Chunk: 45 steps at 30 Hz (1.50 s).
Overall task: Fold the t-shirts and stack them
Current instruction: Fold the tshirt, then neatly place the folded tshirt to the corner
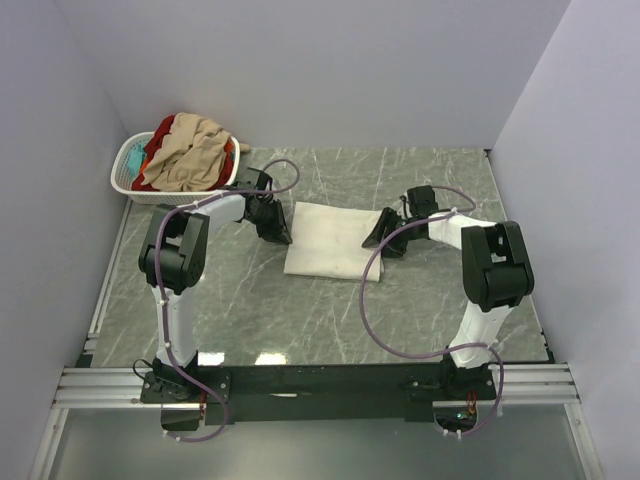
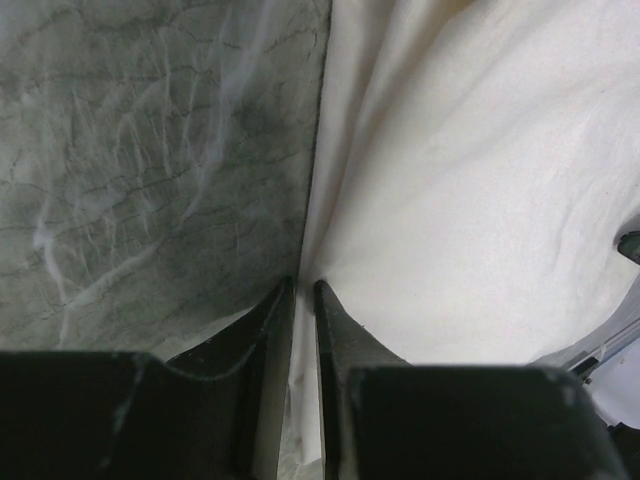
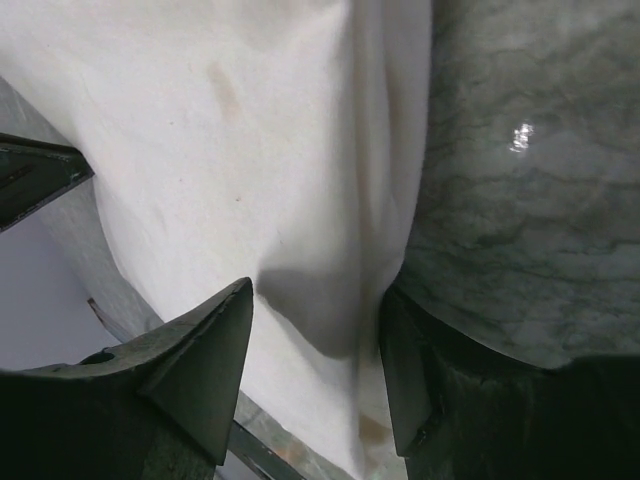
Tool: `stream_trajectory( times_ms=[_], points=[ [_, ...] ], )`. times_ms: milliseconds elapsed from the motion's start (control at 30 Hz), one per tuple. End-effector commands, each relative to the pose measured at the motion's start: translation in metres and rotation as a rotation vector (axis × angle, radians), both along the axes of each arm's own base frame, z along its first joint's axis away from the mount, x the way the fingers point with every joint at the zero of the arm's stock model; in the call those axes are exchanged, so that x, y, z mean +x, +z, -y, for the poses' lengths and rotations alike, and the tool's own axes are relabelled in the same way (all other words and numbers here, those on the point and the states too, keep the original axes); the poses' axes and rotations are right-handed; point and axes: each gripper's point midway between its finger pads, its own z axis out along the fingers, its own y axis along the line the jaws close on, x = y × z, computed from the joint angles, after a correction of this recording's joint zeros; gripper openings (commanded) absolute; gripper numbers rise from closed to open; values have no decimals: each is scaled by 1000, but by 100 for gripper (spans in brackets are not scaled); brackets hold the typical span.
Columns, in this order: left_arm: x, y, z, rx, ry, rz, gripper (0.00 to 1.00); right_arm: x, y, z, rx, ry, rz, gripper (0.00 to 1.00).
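lab test booth: plain partition walls (image 1: pixel 300 70) around marble-patterned table (image 1: pixel 300 320).

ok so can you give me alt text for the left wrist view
The left pincer, dark and nearly closed, pinches the edge of a cream-white t-shirt that fills the right of the frame. The grey-green marbled table fills the left.

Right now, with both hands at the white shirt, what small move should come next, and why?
Probably close the right hand on the edge of the cream-white shirt: its fingers stand open astride that edge, while the left hand already looks pinched on the opposite edge.
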Motion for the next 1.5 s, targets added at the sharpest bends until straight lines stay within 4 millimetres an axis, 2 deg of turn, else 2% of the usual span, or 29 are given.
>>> stream_trajectory(
  times_ms=[0,100,200,233,300,333,400,433,467,633,667,733,800,833,867,1033,1100,1133,1200,1333,1400,1433,1467],
  points=[
    [6,1,6,-16,-20,23,21,-5,-17,-8,-41,28,-34,60],
    [6,2,8,-28,-21,25,21,-6,-18,-14,-48,48,-35,58],
    [6,3,9,-32,-26,26,22,-6,-20,-13,-69,41,-38,51],
    [6,4,9,-34,-28,28,23,-5,-20,-12,-74,32,-39,44],
    [6,7,9,-35,-31,32,34,-4,-19,-8,-98,21,-35,36],
    [6,9,9,-36,-31,35,38,-3,-17,-7,-107,19,-29,27],
    [8,14,9,-41,-27,45,51,3,-12,-3,-137,5,-16,15],
    [9,19,9,-39,-23,52,55,5,-8,-1,-149,2,-7,3],
    [11,23,9,-40,-21,61,63,8,-4,2,-163,-4,-4,0],
    [15,41,10,-44,-11,88,72,28,8,20,-272,-52,21,0],
    [15,44,10,-46,-8,89,73,38,13,23,-283,-69,33,0],
    [16,51,9,-49,-5,99,74,42,11,34,-329,-99,8,0],
    [14,53,8,-49,-6,97,75,54,17,44,-350,-133,8,0],
    [13,55,8,-49,-9,102,75,57,13,50,-375,-151,-4,0],
    [12,55,7,-46,-10,105,75,65,18,55,-381,-169,-2,0],
    [9,41,1,-25,-21,81,76,90,18,91,-424,-272,-30,0],
    [10,38,-2,-27,-16,71,76,95,20,105,-455,-298,-43,0],
    [11,35,-3,-26,-11,67,76,98,16,118,-465,-322,-61,0],
    [11,33,-6,-23,-4,63,76,108,23,133,-489,-359,-62,0],
    [13,21,-10,-9,-3,42,76,119,24,180,-515,-473,-103,0],
    [15,19,-11,-8,-4,39,76,127,31,194,-518,-514,-93,0],
    [17,19,-12,-7,-8,42,76,130,29,202,-527,-530,-98,0],
    [17,19,-12,-5,-10,44,76,137,37,213,-523,-556,-82,0]
  ],
)
